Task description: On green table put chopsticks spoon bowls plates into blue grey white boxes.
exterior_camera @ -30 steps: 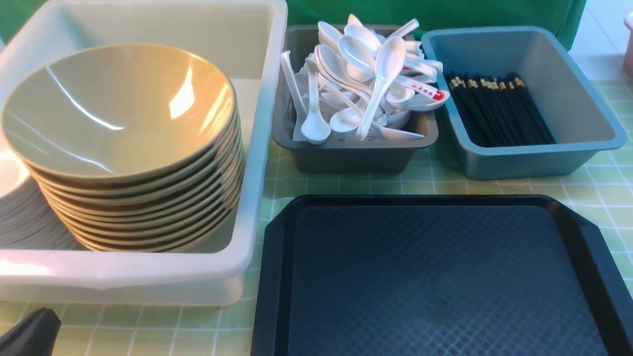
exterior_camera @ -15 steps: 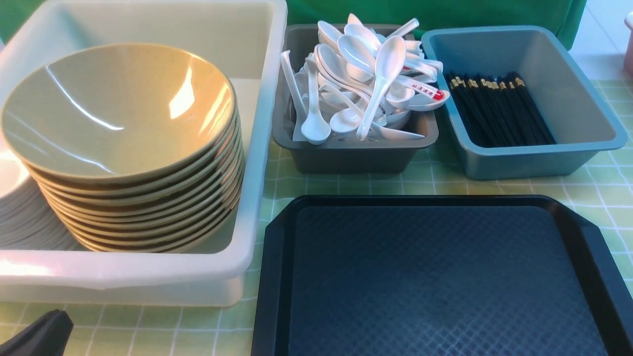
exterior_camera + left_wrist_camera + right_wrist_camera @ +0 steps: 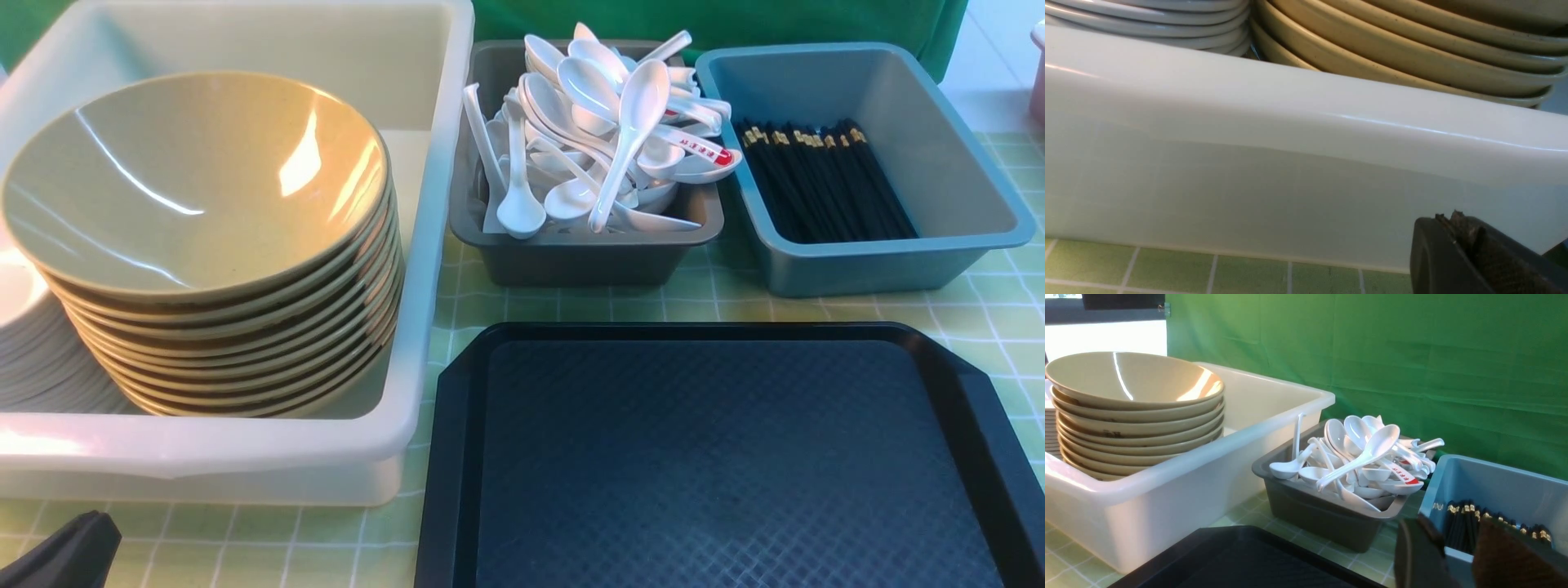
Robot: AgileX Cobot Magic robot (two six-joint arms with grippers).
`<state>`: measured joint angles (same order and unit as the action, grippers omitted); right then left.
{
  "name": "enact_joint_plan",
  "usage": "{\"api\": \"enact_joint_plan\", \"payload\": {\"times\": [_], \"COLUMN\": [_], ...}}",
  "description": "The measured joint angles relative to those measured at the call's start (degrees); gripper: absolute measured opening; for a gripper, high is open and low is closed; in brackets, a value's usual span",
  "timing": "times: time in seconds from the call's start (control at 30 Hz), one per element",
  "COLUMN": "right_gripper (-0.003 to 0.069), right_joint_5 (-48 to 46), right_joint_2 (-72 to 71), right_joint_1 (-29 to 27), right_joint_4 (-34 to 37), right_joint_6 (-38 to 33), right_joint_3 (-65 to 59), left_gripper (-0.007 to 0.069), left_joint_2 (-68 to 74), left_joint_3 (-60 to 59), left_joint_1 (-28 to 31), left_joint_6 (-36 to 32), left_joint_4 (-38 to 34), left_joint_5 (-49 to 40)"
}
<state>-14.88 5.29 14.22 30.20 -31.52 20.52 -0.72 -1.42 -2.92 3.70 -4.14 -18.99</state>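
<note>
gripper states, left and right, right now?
Left gripper: shut, empty, beside the white box.
Right gripper: open, holding nothing.

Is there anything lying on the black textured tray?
No: the black textured tray shows only its bare diamond-patterned surface.

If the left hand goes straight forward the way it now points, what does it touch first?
Most likely the near wall of the white box, which fills the left wrist view just ahead of the left hand. The bowls sit behind that wall. Depth is unclear.
</note>
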Motion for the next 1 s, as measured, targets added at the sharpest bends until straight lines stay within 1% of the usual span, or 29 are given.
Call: {"api": "enact_joint_plan", "payload": {"times": [0.33, 0.53, 0.67, 0.7, 0.73, 0.8, 0.83, 0.87, 0.9, 0.93, 0.97, 1.0], "right_gripper": [0.0220, 0.0225, 0.0225, 0.0225, 0.0225, 0.0225, 0.0226, 0.0226, 0.0226, 0.0227, 0.0227, 0.0227], "right_joint_5": [0.0, 0.0, -0.9, -2.0, -3.3, -6.9, -8.6, -9.6, -9.6, -9.8, -9.9, -10.0], "right_joint_2": [0.0, 0.0, -0.3, -0.5, -0.8, -1.7, -2.2, -2.4, -2.5, -2.7, -3.4, -4.1], "right_joint_1": [-0.2, -4.7, -11.2, -11.9, -13.0, -14.1, -14.4, -14.5, -14.5, -14.5, -14.5, -14.5], "right_joint_4": [0.0, 0.0, -0.9, -1.5, -2.7, -8.1, -11.7, -17.4, -18.2, -21.6, -27.2, -31.2], "right_joint_6": [0.0, 0.0, 0.0, 0.1, 0.5, 3.1, 6.5, 12.0, 12.0, 16.5, 22.6, 26.3], "right_joint_3": [0.0, 0.0, 0.0, 0.0, 0.0, -0.1, -0.7, -2.0, -2.0, -3.2, -5.2, -6.7], "left_gripper": [-0.0001, -0.0001, -0.0001, -0.0001, -0.0001, -0.0001, -0.0001, -0.0001, -0.0001, -0.0001, -0.0001, -0.0001], "left_joint_2": [0.0, 0.0, 0.0, 0.0, 0.0, 0.0, 0.0, 0.0, 0.0, 0.0, 0.0, 0.0], "left_joint_3": [0.0, 0.0, 0.0, 0.0, 0.0, 0.0, 0.0, 0.0, 0.0, 0.0, 0.0, 0.0], "left_joint_1": [0.0, 0.0, 0.0, 0.0, 0.0, 0.0, 0.0, 0.0, 0.0, 0.0, 0.0, 0.0], "left_joint_6": [0.0, 0.0, 0.0, 0.0, 0.0, 0.0, 0.0, 0.0, 0.0, 0.0, 0.0, 0.0], "left_joint_4": [0.0, 0.0, 0.0, 0.0, 0.0, 0.0, 0.0, 0.0, 0.0, 0.0, 0.0, 0.0], "left_joint_5": [0.0, 0.0, 0.0, 0.0, 0.0, 0.1, 0.1, 0.1, 0.1, 0.1, 0.1, 0.1]}}
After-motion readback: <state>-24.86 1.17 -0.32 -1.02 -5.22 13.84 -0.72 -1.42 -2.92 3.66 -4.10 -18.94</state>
